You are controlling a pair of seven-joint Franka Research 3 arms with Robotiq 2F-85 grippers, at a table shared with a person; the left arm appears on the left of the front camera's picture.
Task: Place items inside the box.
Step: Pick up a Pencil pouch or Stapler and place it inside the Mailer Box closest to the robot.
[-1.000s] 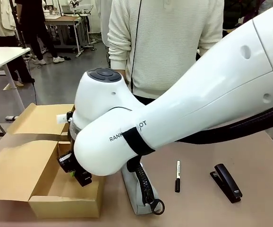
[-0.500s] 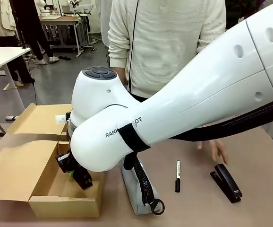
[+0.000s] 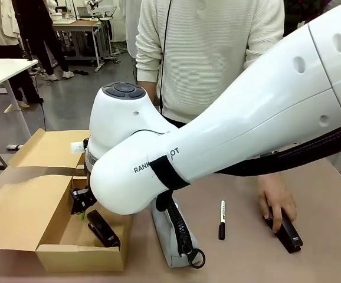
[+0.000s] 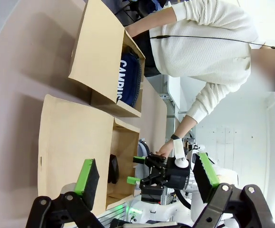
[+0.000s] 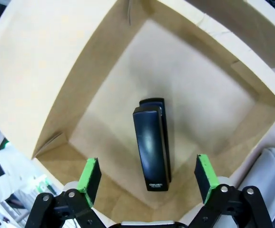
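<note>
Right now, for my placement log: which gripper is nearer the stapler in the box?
Right. The right gripper hangs open directly over the stapler in the box; the left gripper is well back from it.

Black stapler (image 5: 151,145), plain tan box (image 5: 42,80), grey pouch (image 3: 163,237) with black zip, green-padded fingers (image 5: 89,173), pinkish-beige bench (image 3: 241,256).

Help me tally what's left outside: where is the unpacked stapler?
In the front view, the stapler lies on the table at the robot's right, right of the black marker pen, its far end under the person's hand.
</note>
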